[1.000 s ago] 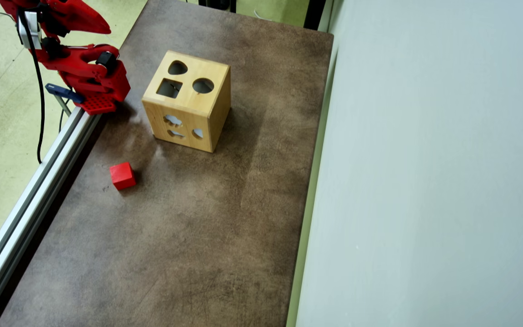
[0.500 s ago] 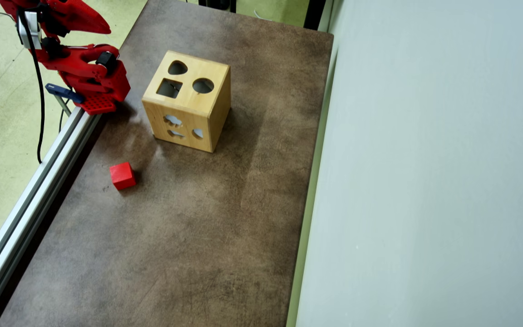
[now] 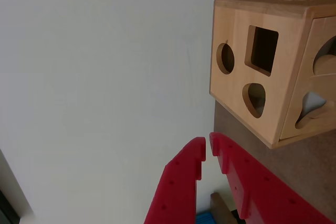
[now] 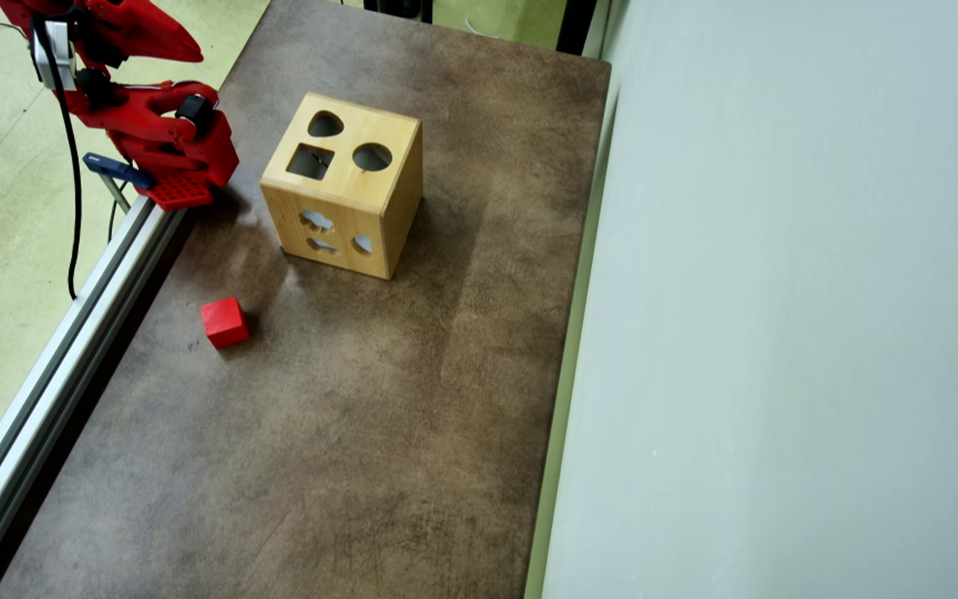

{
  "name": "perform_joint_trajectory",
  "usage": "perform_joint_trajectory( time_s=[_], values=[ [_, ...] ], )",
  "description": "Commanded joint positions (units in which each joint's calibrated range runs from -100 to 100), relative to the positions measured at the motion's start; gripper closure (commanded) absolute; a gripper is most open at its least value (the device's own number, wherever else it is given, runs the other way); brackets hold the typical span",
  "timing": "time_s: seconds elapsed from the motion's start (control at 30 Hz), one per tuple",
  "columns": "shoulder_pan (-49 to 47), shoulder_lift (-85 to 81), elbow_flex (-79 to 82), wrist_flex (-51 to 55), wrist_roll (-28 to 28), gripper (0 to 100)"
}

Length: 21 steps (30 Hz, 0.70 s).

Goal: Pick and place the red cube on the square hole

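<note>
While the red cube (image 4: 224,322) is lying untouched, you are parking the gripper (image 3: 207,151) nearly closed, empty.

One red cube (image 4: 224,322) on the bench (image 4: 346,433), toward the left edge in the overhead view, and one wooden box (image 4: 344,185) farther back. Three cut-outs on the box's top face: one square hole (image 4: 310,161), one round cut-out (image 4: 372,156), one rounded-triangle cut-out (image 4: 325,125); three smaller openings on its near side. One red arm (image 4: 142,125) at far left, with two jaws nearly together in the wrist view.
</note>
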Motion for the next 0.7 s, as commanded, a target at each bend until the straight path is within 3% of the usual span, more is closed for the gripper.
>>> perform_joint_trajectory(
  time_s=[0.0,0.13,0.43,0.67],
  values=[
    [1.95,4.76,-0.86,0.25,0.24,98],
    [7.97,16.57,-5.34,-0.15,0.34,98],
    [25.72,51.64,-41.29,0.01,0.44,98],
    [40.21,67.69,-44.69,0.25,6.45,98]
  ],
)
